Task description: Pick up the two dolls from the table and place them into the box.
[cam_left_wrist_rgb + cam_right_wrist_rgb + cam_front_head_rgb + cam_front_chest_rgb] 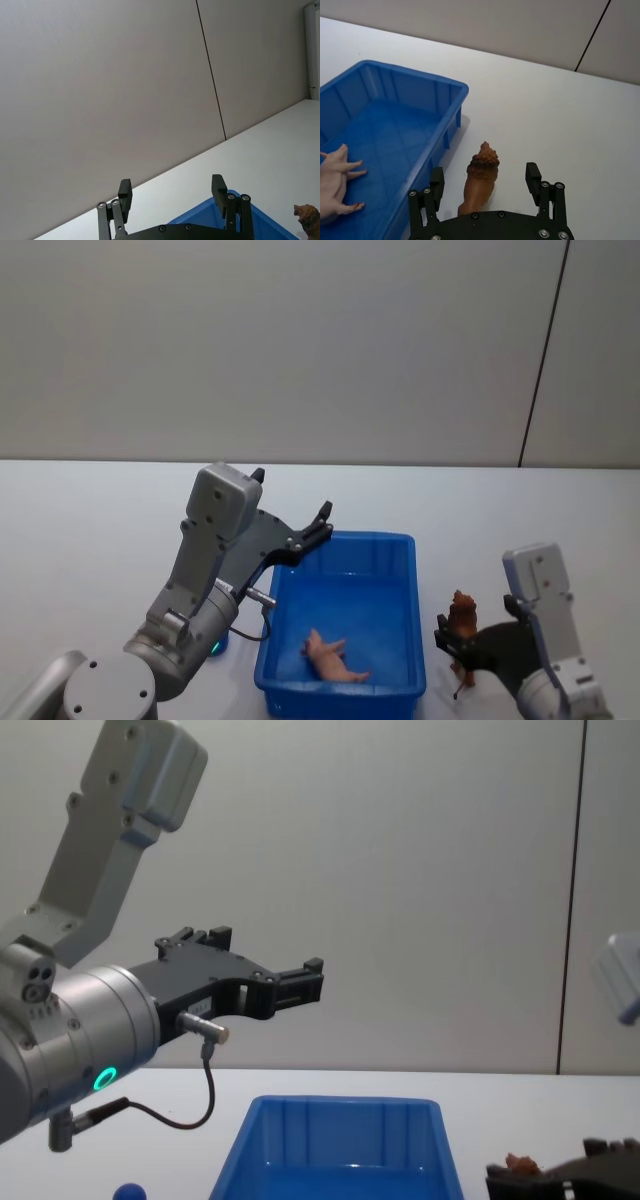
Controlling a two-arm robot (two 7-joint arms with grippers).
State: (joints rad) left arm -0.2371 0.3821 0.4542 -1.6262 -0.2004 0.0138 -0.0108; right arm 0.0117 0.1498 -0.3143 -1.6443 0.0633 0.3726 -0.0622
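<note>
The blue box [411, 570] stands on the white table [90, 530] in front of me. A pale pink doll [334, 659] lies inside it near the front wall, also seen in the right wrist view as the pink doll [334, 175]. The reddish-brown doll [462, 613] stands on the table just right of the box. My right gripper [485, 176] is open, one finger on each side of the brown doll [481, 177], low over the table. My left gripper [315, 525] hangs open and empty above the box's far left corner.
A small blue ball-like knob [128, 1190] sits on the table left of the box [340, 1120], under my left arm. The table stretches bare behind and to the right of the box. A grey wall stands behind it.
</note>
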